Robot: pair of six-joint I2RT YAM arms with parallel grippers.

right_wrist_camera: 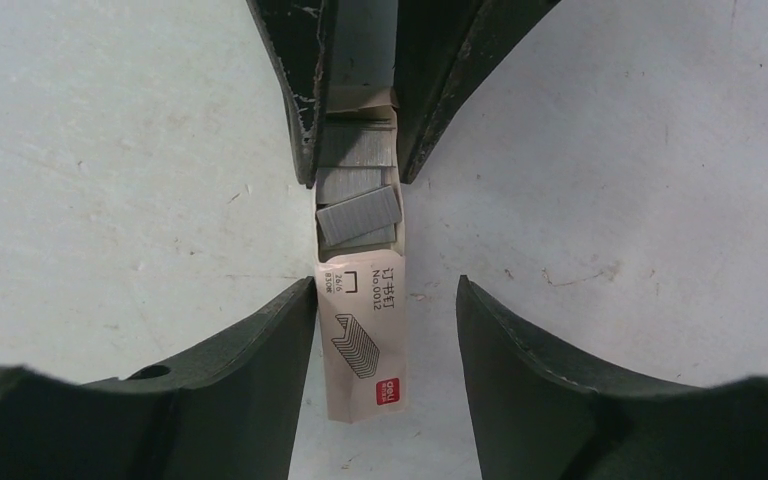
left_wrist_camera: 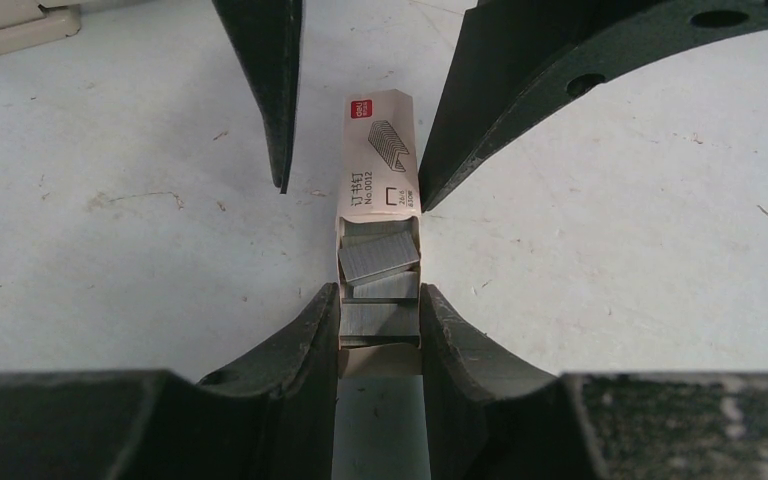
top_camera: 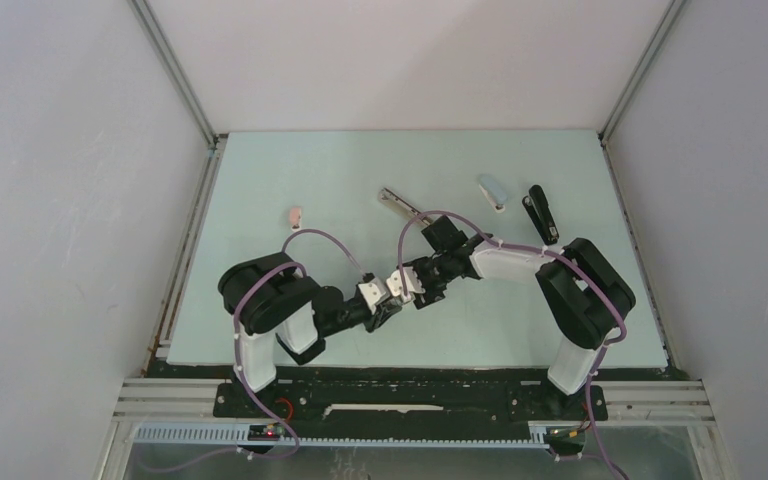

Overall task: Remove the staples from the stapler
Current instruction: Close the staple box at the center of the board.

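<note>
Tray end of staple box [left_wrist_camera: 378, 150] pinched in left gripper [left_wrist_camera: 380, 305] | staples [left_wrist_camera: 378, 258] in loose strips inside tray | right gripper [right_wrist_camera: 385, 288] spread astride sleeve end, one finger touching | silver stapler [top_camera: 398, 201] lying beyond, apart from both

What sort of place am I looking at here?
Probably a robotics lab test cell: two robot arms bolted at the edge of a pale green table, boxed in by plain white walls, with a black stapler laid out.

The pale green tabletop [top_camera: 260, 180] carries a pink-white piece [top_camera: 295, 215] at ten o'clock, the silver stapler [top_camera: 400, 203] at twelve, a light-blue stapler [top_camera: 493, 192] and black stapler [top_camera: 541, 214] at two
</note>
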